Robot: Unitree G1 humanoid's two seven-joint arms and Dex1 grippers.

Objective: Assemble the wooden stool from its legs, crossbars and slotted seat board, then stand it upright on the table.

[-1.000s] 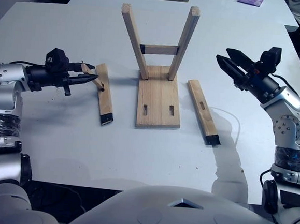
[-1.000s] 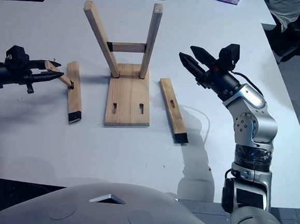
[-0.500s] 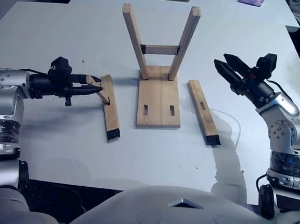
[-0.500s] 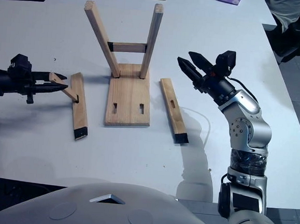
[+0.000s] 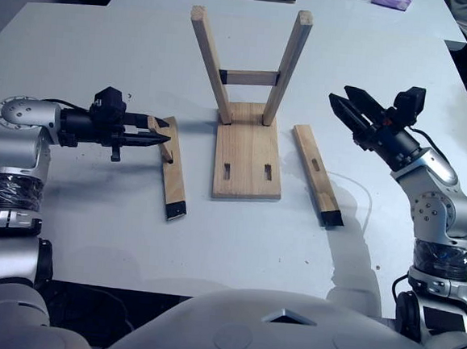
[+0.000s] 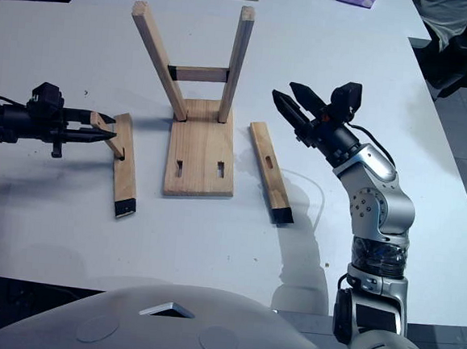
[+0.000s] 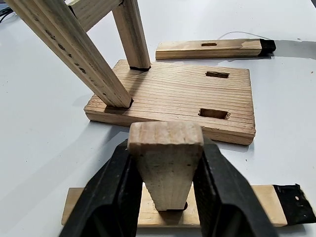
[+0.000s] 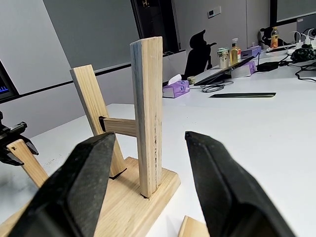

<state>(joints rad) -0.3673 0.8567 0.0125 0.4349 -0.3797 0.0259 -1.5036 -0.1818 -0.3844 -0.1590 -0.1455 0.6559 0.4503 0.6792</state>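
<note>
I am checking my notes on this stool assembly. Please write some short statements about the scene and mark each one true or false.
1. Two legs stand in the seat board. True.
2. The right gripper holds a leg. False: it is open and empty.
3. The left gripper is shut on a short crossbar. True.
4. All four slots of the board are filled. False: the two near slots are empty.

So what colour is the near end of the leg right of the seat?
Black, on an otherwise pale wooden leg; the left eye view shows it best.
</note>
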